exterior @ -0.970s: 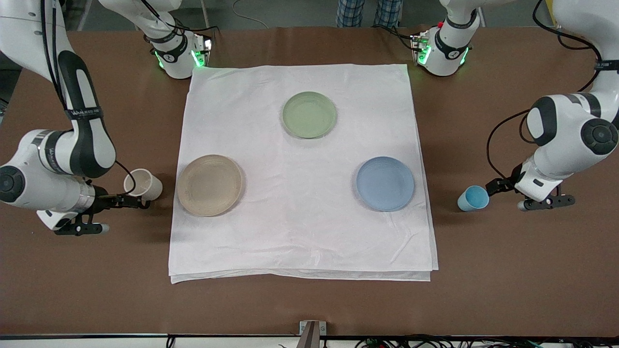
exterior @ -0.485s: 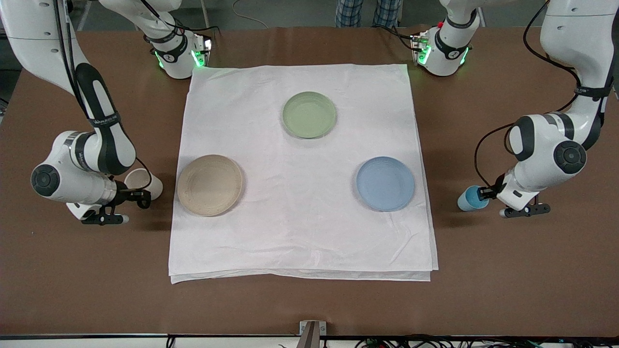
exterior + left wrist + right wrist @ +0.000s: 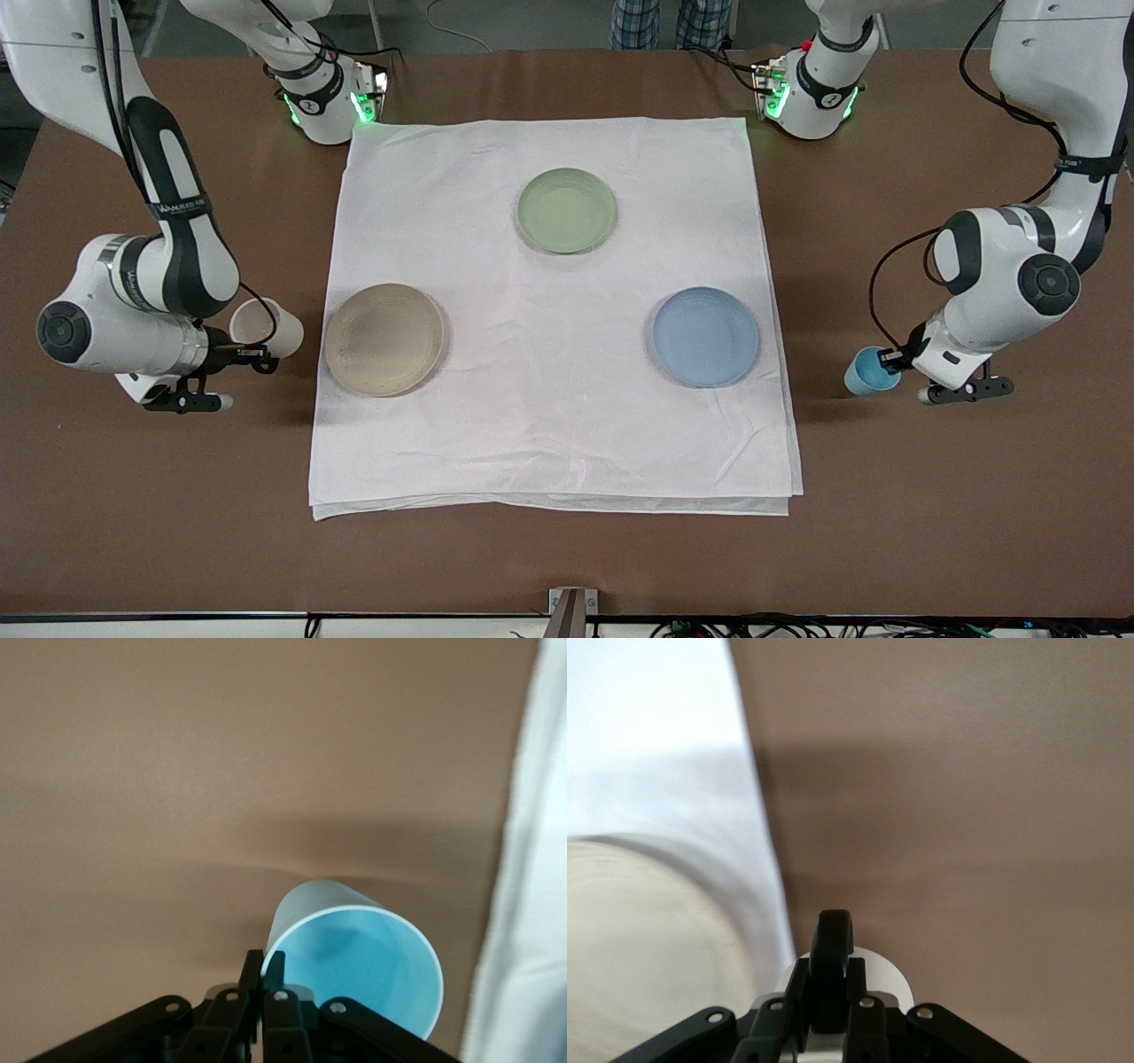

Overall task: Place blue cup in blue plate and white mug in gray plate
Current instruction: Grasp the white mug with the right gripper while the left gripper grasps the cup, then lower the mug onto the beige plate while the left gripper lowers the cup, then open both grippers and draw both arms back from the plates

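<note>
Front view: white cloth on the brown table.
Blue cup: tilted, over the bare table at the left arm's end, apart from the blue plate.
Left gripper: fingers pinched on the cup's rim, one inside, one outside.
Mug: tipped, beside the gray plate, off the cloth.
Right gripper: jaws clenched on the mug's rim.
Green plate: on the cloth, nearest the bases.
</note>
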`<state>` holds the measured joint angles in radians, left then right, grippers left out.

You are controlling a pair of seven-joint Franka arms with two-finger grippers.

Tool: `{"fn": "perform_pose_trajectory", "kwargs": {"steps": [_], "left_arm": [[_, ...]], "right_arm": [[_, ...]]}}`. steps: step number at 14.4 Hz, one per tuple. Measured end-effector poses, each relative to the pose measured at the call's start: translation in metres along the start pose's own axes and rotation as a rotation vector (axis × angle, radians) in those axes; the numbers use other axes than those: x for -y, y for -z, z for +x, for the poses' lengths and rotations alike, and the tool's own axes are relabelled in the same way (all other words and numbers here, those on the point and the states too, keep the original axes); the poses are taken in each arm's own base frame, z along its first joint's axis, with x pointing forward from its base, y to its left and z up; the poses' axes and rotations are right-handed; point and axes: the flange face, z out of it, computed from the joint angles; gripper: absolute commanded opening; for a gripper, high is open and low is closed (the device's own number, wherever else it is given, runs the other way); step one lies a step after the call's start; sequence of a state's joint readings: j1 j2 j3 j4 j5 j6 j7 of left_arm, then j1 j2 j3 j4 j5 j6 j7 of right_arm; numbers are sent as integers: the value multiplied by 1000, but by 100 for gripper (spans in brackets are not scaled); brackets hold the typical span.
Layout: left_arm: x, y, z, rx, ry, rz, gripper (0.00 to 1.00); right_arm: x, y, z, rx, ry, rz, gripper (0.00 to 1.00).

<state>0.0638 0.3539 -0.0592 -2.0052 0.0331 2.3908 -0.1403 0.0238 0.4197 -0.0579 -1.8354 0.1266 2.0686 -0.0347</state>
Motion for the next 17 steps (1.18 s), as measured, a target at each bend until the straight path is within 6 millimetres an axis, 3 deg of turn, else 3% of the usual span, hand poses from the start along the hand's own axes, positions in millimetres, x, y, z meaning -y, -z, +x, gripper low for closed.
{"fn": "perform_pose_trajectory", "kwargs": {"steps": [2,3,5,7,8,9,10,12,13,14,15,17], "left_arm": [[-46,27,-12,28,33,-16,1],[-75,39,-21,36,48,-24,1],[-125,47,-42,56,88,-33,1],[-162,37,-64,87,138,-32,0],[-176,30,-74,104,158,-26,1],[-187,22,-82,119,174,-20,1],[-196,14,-87,132,188,-16,1],[-206,-3,-92,146,217,-17,7],[-209,-12,-93,149,234,-21,27],[-213,-19,-94,152,245,-23,56],[-217,-25,-96,157,250,-24,96],[-220,-24,-95,151,256,-30,100]], "right_arm": [[46,11,-13,-4,-48,20,0],[71,6,-21,-4,-62,26,0],[115,-20,-34,-23,-99,18,0],[147,-46,-48,-53,-122,9,6],[157,-56,-52,-63,-126,6,33],[161,-63,-55,-65,-129,4,87],[159,-67,-56,-62,-134,2,100],[153,-64,-53,-67,-145,1,100],[151,-60,-50,-68,-149,2,100],[151,-52,-48,-51,-150,-1,100],[151,-36,-44,-27,-149,-4,100],[148,19,-34,3,-113,-30,100]]}}
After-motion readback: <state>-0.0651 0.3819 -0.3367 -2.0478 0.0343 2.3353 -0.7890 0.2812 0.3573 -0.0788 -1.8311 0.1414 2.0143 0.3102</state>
